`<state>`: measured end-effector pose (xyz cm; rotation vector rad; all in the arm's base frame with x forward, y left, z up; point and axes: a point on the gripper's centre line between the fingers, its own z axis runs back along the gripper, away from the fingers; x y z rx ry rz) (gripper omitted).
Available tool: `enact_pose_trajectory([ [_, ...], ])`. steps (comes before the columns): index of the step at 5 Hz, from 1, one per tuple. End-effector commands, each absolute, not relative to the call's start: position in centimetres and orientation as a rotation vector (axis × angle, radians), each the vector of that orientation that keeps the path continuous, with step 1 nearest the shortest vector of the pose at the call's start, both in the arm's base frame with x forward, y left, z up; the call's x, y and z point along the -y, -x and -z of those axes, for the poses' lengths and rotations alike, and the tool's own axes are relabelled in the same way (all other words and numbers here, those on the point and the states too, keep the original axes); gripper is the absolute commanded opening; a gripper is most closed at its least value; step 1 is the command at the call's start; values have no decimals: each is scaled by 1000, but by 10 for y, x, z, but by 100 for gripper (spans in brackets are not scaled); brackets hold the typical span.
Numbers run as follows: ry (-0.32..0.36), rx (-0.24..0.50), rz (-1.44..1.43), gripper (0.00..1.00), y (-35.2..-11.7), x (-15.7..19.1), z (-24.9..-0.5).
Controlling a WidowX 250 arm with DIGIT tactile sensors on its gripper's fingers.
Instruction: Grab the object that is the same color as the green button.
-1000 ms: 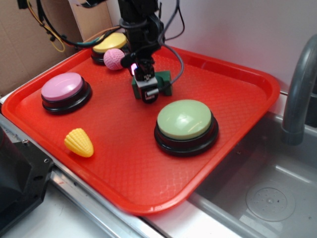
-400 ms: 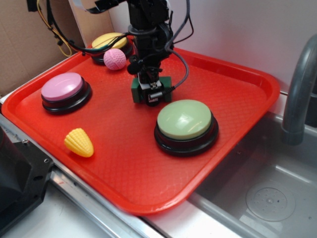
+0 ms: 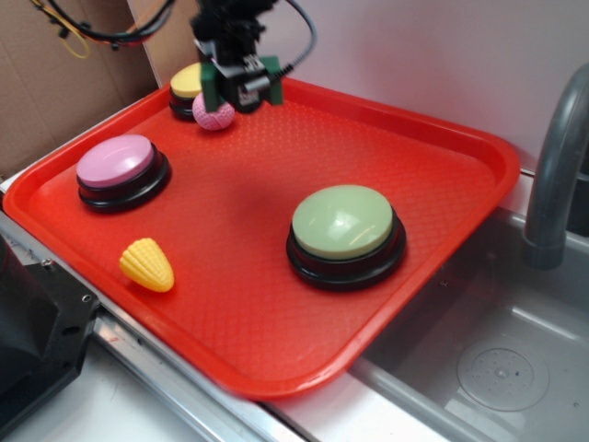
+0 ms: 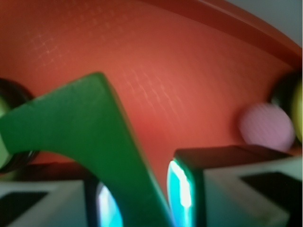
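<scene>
My gripper (image 3: 241,90) is shut on the dark green arch block (image 3: 211,87) and holds it in the air above the back left of the red tray (image 3: 442,276). In the wrist view the block (image 4: 90,142) fills the space between my fingers (image 4: 182,189), with its arch cut-out at the left. The pale green dome button (image 3: 343,224) on its black base sits on the tray, well to the right and nearer the front than my gripper.
A pink button (image 3: 117,164) and a yellow corn toy (image 3: 147,265) lie at the tray's left. A yellow button (image 3: 187,85) and a pink ball (image 3: 212,116) sit at the back left, beyond my gripper. A sink with a grey faucet (image 3: 552,175) is at the right.
My gripper closed on the green block on the tray, then lifted it nearly straight up.
</scene>
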<state>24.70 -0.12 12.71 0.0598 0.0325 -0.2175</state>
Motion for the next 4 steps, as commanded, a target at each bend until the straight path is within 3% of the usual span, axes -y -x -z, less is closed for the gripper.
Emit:
enact_pose_trajectory([
  [1,-91,158,49,0,-209,-23,-202],
  [2,-92,108,-34,0,-195,-33,-193],
  [3,-48,79,-79,0,-194,-32,-196],
  [4,-78,67,-100,0,-203,-30,-198],
])
